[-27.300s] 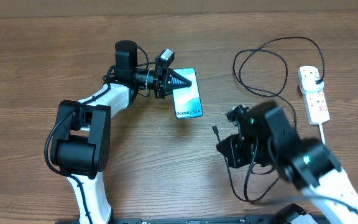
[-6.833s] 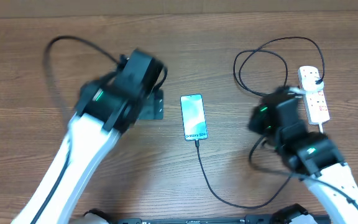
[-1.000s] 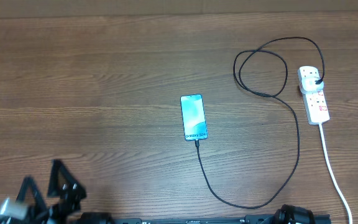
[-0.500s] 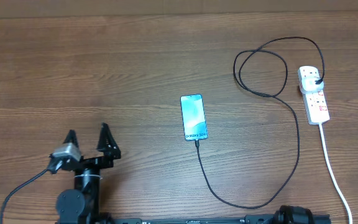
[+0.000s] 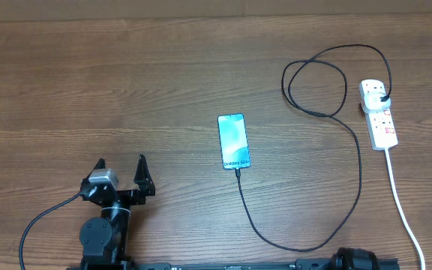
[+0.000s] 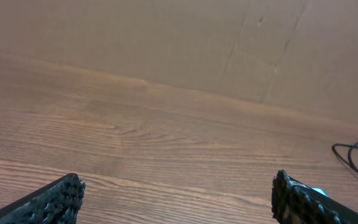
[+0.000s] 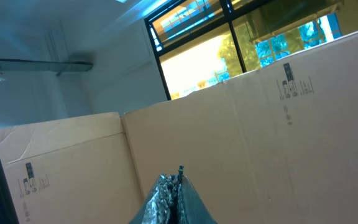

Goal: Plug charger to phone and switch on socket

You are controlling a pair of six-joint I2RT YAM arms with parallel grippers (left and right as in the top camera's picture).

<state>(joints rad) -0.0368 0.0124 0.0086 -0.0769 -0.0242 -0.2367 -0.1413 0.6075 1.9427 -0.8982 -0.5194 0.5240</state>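
- Your left gripper (image 5: 121, 171) sat at the near left edge of the table (image 5: 88, 82), its jaws spread wide and holding nothing. It was well apart from the phone (image 5: 233, 141).
- Your right gripper (image 7: 171, 198) was out of the overhead view. Its own camera showed the jaws pressed together and empty, aimed up at cardboard panels (image 7: 278, 124) and a window (image 7: 241, 37).
- A cardboard wall (image 6: 166, 43) stood behind the far edge of the table.
- The phone lay flat and screen up near the middle of the table. Its long axis ran from you toward the far edge, slightly tilted, with the lettered end nearest you.
- The charger (image 5: 361, 172) had its small tip in that near end. From there it curved toward you, swung right, climbed between phone and socket (image 5: 379, 114), and made a loop before reaching the socket.
- Its white plug (image 5: 381, 93) sat in the socket's far half.
- The socket lay at the far right, lengthwise like the phone, with its white cord (image 5: 400, 202) trailing back to the near edge.
- You could not tell the switch position from these views.
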